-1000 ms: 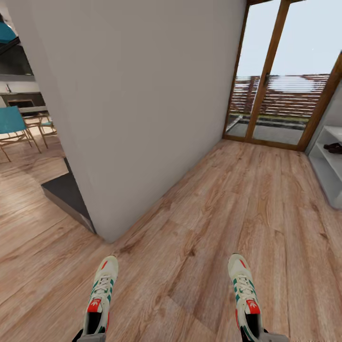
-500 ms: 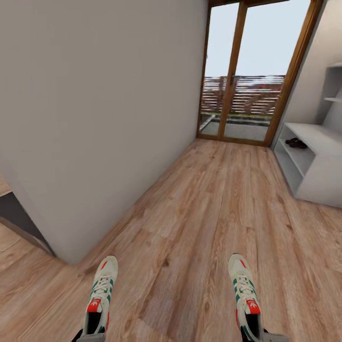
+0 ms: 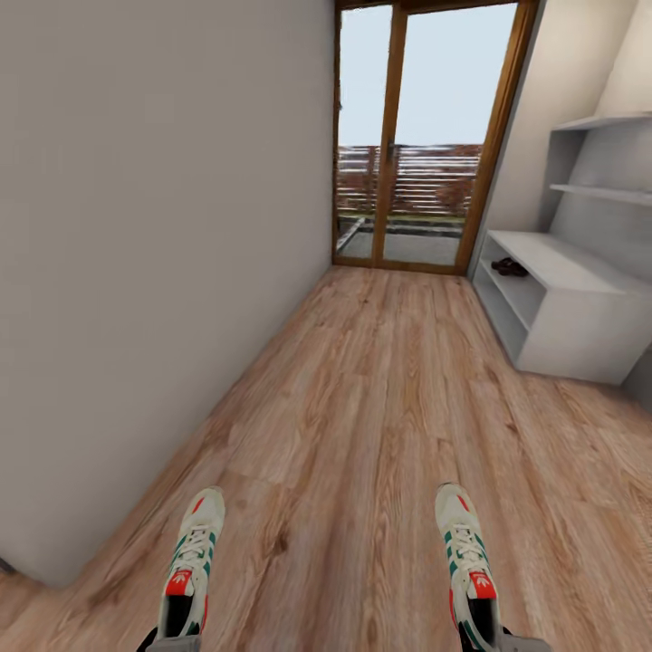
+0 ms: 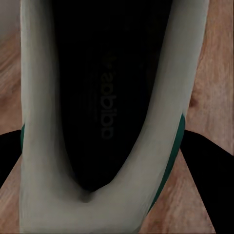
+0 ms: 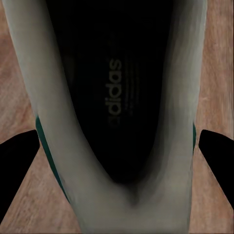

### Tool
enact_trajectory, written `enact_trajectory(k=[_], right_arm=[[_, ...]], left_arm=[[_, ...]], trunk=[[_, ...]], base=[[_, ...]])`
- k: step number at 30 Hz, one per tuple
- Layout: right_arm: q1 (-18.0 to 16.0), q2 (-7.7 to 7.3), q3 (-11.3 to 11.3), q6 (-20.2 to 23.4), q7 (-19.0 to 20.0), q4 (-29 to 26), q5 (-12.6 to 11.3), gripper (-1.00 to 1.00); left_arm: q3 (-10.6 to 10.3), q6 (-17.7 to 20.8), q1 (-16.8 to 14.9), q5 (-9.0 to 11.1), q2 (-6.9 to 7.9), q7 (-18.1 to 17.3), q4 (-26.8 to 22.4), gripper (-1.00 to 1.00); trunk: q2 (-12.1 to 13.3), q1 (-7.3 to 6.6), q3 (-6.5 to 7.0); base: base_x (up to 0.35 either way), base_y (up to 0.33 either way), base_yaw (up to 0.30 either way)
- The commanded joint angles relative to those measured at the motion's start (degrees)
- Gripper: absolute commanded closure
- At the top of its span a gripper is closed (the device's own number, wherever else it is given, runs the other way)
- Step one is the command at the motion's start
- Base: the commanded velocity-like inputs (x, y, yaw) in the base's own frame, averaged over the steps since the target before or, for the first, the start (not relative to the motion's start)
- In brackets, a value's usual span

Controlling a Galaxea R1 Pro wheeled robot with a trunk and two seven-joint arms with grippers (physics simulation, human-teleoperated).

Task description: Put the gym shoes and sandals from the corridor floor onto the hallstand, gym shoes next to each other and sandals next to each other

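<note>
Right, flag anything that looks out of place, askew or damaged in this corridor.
Nothing stands out. The left gym shoe and the right gym shoe are carried heel-first, toes pointing ahead, level with each other. The sandals sit on the hallstand shelf, off the floor. No visible spill or damage.

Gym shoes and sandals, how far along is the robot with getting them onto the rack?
Done: two sandals sit together on the hallstand. In hand: each gripper holds one gym shoe, left and right, above the corridor floor. Left: reach the hallstand and set both side by side.
</note>
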Motion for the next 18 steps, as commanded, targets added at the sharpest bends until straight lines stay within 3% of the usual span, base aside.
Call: enact_trajectory(k=[1, 14, 18], right_arm=[[-0.05, 0.05, -0.27, -0.19, 0.30, 0.05, 0.10, 1.00], [-0.05, 0.01, -0.27, -0.19, 0.35, 0.05, 0.10, 1.00], [-0.05, -0.03, -0.32, -0.16, 0.56, 0.05, 0.10, 1.00]], left_arm=[[0.37, -0.15, -0.01, -0.06, -0.03, -0.40, 0.01, 1.00], [0.39, -0.15, 0.00, 0.10, -0.03, -0.32, 0.01, 1.00], [0.39, -0.15, 0.01, 0.09, -0.03, -0.37, 0.01, 1.00]], trunk=[[-0.02, 0.02, -0.05], [-0.02, 0.02, -0.05], [-0.02, 0.02, -0.05]], base=[[0.336, 0.000, -0.300], [0.336, 0.045, -0.294], [0.336, 0.084, -0.070]])
